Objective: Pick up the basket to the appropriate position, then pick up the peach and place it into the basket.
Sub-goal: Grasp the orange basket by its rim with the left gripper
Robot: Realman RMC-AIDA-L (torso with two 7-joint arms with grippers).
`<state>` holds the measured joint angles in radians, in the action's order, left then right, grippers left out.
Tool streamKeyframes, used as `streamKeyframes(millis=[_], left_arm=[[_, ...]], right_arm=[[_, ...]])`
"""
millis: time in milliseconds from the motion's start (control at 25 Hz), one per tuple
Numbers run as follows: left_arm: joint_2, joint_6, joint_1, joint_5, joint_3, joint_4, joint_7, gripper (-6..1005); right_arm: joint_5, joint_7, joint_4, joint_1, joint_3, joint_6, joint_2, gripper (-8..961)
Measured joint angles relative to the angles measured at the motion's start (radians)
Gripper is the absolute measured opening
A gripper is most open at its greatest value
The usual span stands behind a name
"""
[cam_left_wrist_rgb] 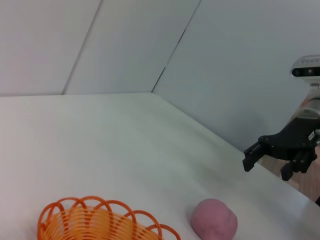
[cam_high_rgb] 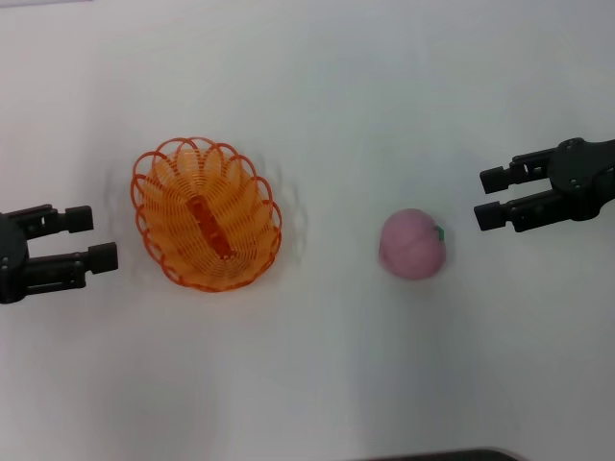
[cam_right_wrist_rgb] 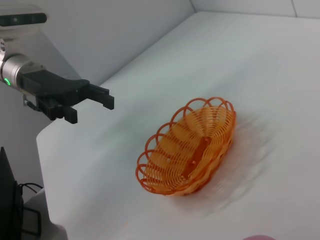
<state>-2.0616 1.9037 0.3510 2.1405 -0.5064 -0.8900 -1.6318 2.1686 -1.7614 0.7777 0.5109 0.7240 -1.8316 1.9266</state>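
Note:
The orange openwork basket sits on the white table left of centre; it also shows in the left wrist view and the right wrist view. The pink peach lies right of centre, a wide gap from the basket, and shows in the left wrist view. My left gripper is open and empty, just left of the basket, also seen in the right wrist view. My right gripper is open and empty, right of the peach and a little farther back; it also shows in the left wrist view.
The white table spreads around both things. A dark edge shows at the near side. In the wrist views the table ends near grey walls.

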Motion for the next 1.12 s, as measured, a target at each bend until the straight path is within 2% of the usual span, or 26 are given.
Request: streamKeyframes(millis=[720,840,1120], left_arm=[[-0.002,-0.012,0.006,0.01,-0.004,-0.012,-0.017,817],[-0.001,-0.017,0.022,0.005,0.004,-0.026,-0.056,816],[0.0,-0.099,0.116,0.009,-0.036,-0.192,-0.314,813]], right_arm=[[0.002,-0.023,0.014,0.0,0.006,0.003,0.001,789],[0.002,-0.023,0.014,0.002,0.006,0.003,0.003,789],[0.002,-0.023,0.014,0.011,0.009,0.003,0.008,789]])
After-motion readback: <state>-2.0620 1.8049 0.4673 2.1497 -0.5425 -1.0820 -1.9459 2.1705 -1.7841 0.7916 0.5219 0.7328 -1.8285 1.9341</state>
